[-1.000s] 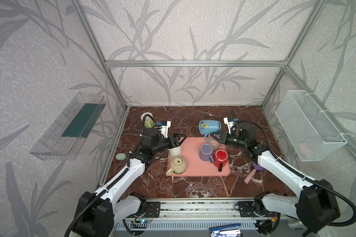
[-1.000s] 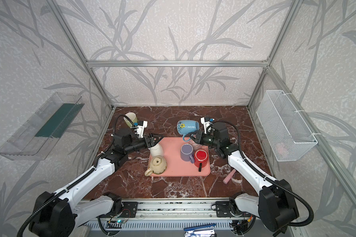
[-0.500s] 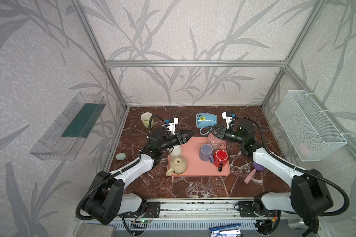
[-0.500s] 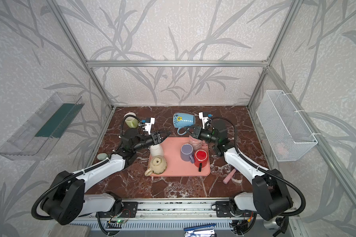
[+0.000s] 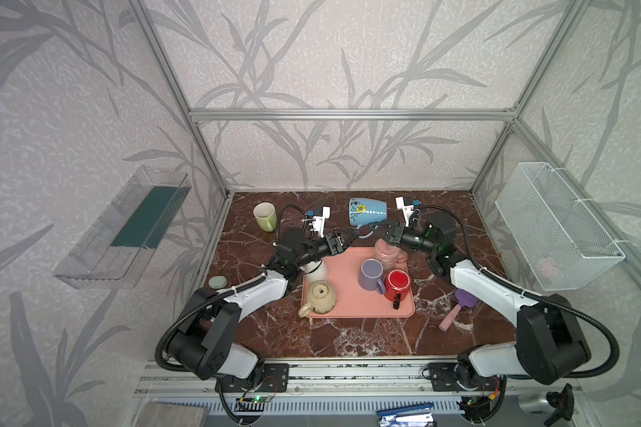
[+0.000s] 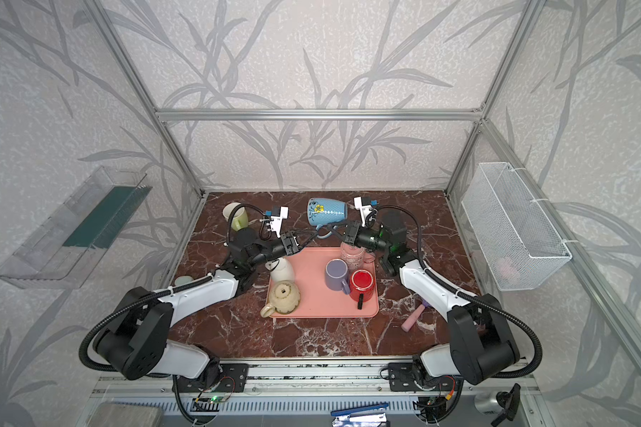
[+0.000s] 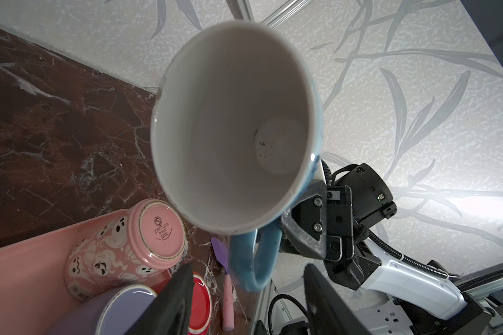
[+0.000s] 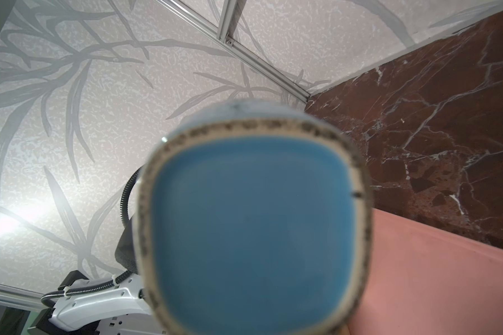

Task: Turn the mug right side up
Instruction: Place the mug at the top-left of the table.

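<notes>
In both top views the blue mug (image 5: 367, 214) hangs on its side, clear of the tabletop (image 5: 348, 340), just behind the far edge of the pink tray (image 5: 348, 295). Its mouth faces the left arm and its handle (image 5: 365, 232) points down. The right gripper (image 5: 380, 226) comes in level from its own side, jaws clenched on that handle. The left gripper (image 5: 352, 234) reaches in from the opposite side, its tips right at the handle, though from up here I cannot tell whether they touch it. A lilac mug (image 5: 371, 273) and a red mug (image 5: 398, 284) stand together on the tray, with a ghost-patterned cup (image 5: 385, 251) at its far corner. A green cup (image 5: 264, 216) sits upright near the far left corner of the tabletop.

The left wrist view looks straight into the mug's white inside. Below the rim, the right arm's jaws pinch the handle close to the body. The left arm's own dark fingers (image 7: 174, 301) stand apart, released, with the handle loop just ahead of the gap and not gripped. Beyond, the ghost-patterned cup shows its base and a spatula (image 7: 225, 278) lies on the tabletop.

In the right wrist view the mug's blurred blue base fills the middle and hides the jaws, with the tray's edge and the tabletop beside it
</notes>
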